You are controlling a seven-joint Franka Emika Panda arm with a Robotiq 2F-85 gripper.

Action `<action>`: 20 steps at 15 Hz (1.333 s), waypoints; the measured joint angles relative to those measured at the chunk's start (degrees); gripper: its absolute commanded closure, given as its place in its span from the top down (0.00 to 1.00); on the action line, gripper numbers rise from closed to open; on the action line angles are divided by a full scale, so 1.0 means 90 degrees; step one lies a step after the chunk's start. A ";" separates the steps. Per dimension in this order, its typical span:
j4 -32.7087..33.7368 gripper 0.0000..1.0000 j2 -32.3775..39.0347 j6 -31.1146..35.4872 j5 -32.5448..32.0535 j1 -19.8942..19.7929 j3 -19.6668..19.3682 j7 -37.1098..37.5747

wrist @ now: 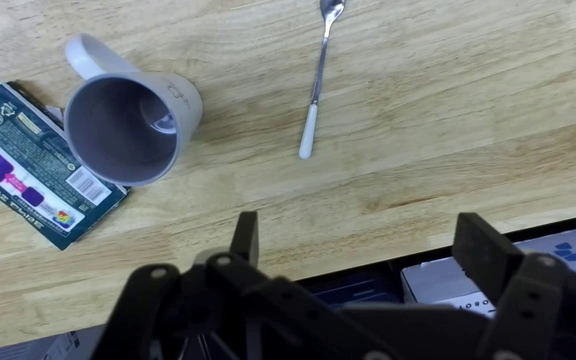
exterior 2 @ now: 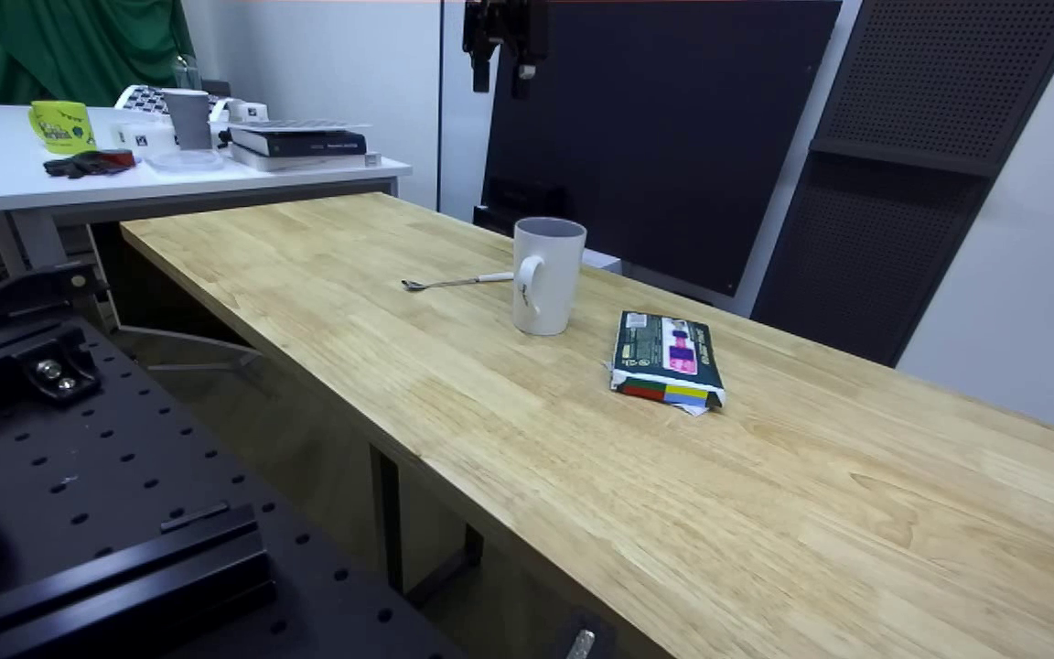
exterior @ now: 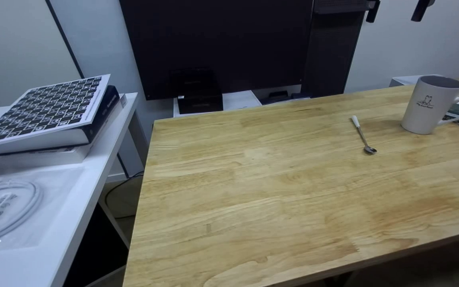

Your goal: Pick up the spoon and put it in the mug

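In an exterior view, your spoon (exterior: pixel 362 136) lies flat on the wooden table (exterior: pixel 253 179), apart from the upright mug (exterior: pixel 429 107). In an exterior view, your claw (exterior 2: pixel 501 84) hangs high; dark green packet (exterior 2: pixel 667 355) near the mug. Wrist view: claw wide, fingers (wrist: pixel 483 255) well apart; spoon right of the mug in frame, white handle (wrist: pixel 308 131) toward your claw.

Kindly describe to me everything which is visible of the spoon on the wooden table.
The spoon is slim: a small oval bowl and thin stem, both shiny like metal, then a smooth white handle, its material unclear. It lies on the wooden table beside the mug, a gap between them. Only the table appears to touch it.
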 measured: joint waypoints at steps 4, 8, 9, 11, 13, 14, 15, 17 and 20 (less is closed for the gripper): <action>0.0340 1.00 0.0461 0.0063 0.0018 0.0015 -0.0153 0.0030; 0.0900 1.00 0.0994 -0.0005 0.0058 0.0077 -0.0180 0.0030; 0.1058 1.00 0.1127 -0.0044 0.0064 0.0112 -0.0183 0.0030; 0.1369 1.00 0.1380 -0.0159 0.0094 0.0191 -0.0190 0.0031; 0.1572 1.00 0.1551 -0.0259 0.0139 0.0250 -0.0191 0.0013; 0.1564 1.00 0.1567 -0.0248 0.0138 0.0261 -0.0193 0.0007; 0.1556 1.00 0.1566 -0.0247 0.0138 0.0262 -0.0197 0.0003; 0.1557 1.00 0.1566 -0.0247 0.0138 0.0261 -0.0209 -0.0004; 0.1557 1.00 0.1566 -0.0247 0.0138 0.0261 -0.0213 -0.0005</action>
